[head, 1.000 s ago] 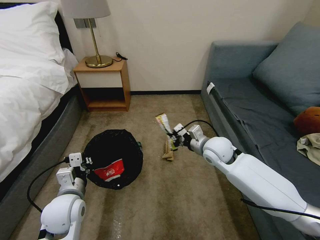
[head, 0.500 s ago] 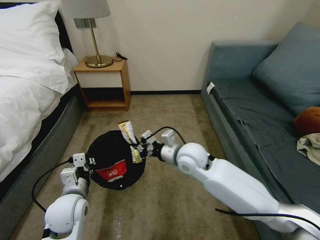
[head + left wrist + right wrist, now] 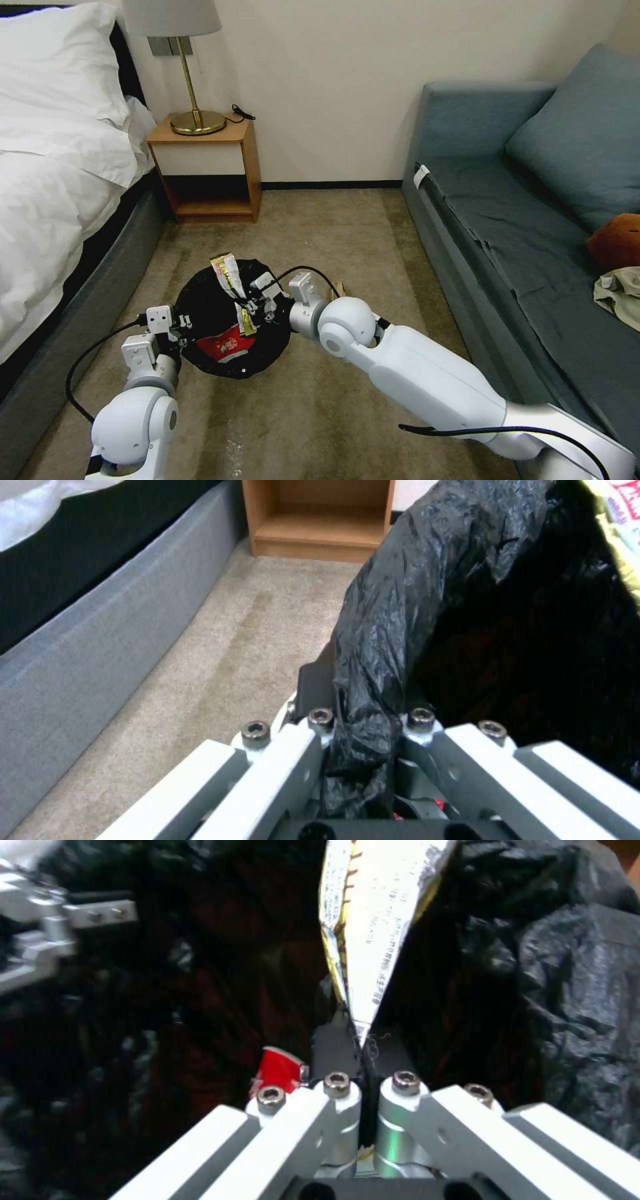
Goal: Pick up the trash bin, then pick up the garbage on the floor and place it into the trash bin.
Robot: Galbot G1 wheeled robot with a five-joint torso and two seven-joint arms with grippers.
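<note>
Black-lined bin, lower left of frame, is held by its rim, pinched in the left end effector. Red wrapper lies inside. Gold wrapper is pinched by the right end effector over the opening, not yet dropped. Tan paper is left on the floor.

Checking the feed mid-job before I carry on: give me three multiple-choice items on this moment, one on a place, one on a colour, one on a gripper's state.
1. Where is the gold snack wrapper?
A. on the carpet by the sofa
B. held above the trash bin's mouth
C. on the nightstand

2. What colour is the wrapper already lying in the trash bin?
A. red and white
B. blue
C. green

3. How is the left gripper?
A. open above the carpet
B. resting on the bed
C. shut on the bin's bagged rim

Answers: 1 B, the right gripper pinches it over the black bag; 2 A, the red-and-white wrapper lies inside; 3 C, the left wrist view shows bag plastic clamped between its fingers.
</note>
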